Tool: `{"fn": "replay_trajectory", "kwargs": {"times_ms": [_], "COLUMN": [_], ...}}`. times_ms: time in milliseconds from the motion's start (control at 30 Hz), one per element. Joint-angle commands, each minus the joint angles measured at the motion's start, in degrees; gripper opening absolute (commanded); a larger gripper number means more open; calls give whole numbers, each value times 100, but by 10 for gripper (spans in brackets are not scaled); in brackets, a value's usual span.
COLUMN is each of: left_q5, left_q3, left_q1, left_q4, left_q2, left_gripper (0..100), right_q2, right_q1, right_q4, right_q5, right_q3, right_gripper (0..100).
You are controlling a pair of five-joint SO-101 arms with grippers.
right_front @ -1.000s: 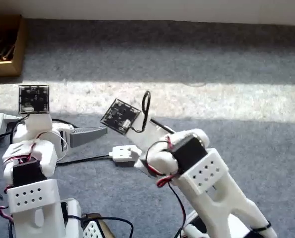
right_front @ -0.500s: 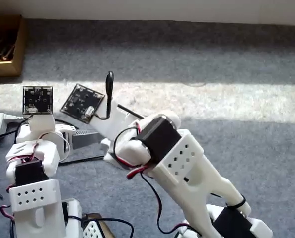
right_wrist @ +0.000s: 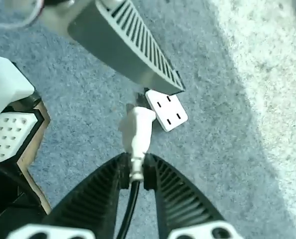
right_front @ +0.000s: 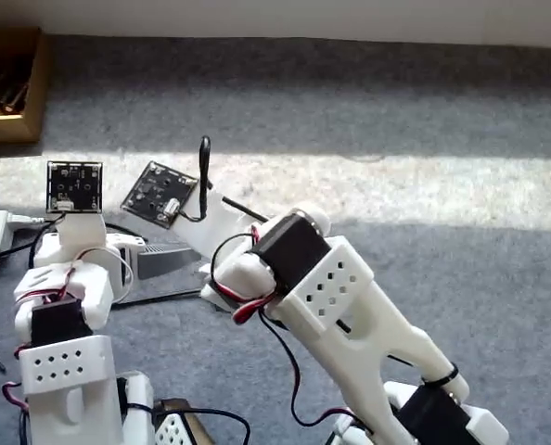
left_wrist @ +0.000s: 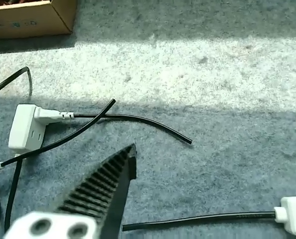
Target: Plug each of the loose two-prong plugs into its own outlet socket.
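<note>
- Right gripper (right_wrist: 134, 168) is closed on the cord end of a white plug (right_wrist: 138, 130). The plug's body sticks out past the fingertips and its black cord runs back between the fingers.
- The plug's front end is just beside a white socket (right_wrist: 167, 110) that lies flat on the grey carpet (right_wrist: 247, 164) with its slotted face up. I cannot tell whether the two touch, and the plug is not in the slots.
- Left gripper (left_wrist: 119, 172) shows one ribbed grey finger, and it is open. In the right wrist view the tip of that finger (right_wrist: 133, 55) hangs just over the socket's far edge.
- In the high view the right arm (right_front: 303, 269) slants from 5 o'clock toward the centre. It covers the plug and the socket, and the left gripper's finger (right_front: 164, 258) is at about 8 o'clock.
- A second socket (left_wrist: 23, 127) lies on the carpet at the 9 o'clock edge of the high view (right_front: 2, 225). A short black cord (left_wrist: 138, 121) leads off it to a bare end, and another cord crosses over that one.
- A white piece (left_wrist: 295, 215) on a further black cord lies at the frame edge in the left wrist view. I cannot tell whether it is a plug or a socket.
- A cardboard box (right_front: 11, 88) sits at 10 o'clock.
</note>
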State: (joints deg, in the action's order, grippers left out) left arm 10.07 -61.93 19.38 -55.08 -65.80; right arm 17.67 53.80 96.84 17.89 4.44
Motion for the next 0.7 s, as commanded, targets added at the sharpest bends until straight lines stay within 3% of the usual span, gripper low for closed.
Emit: {"fn": "replay_trajectory", "kwargs": {"times_ms": [0,433,667], "left_q5": [-35,-35,-9], "left_q3": [251,-101,-84], "left_q1": [-92,-1059,-778], "left_q4": [79,-431,-246], "left_q2": [-66,-66,-66], "left_gripper": [669,669,669], "right_q2": [119,119,119], "right_q1": [-92,-119,-127], "right_q4": [-171,-242,-189], "right_q5": [-44,-44,9], "right_q3": [13,31,-13], "right_gripper": [8,8,8]}}
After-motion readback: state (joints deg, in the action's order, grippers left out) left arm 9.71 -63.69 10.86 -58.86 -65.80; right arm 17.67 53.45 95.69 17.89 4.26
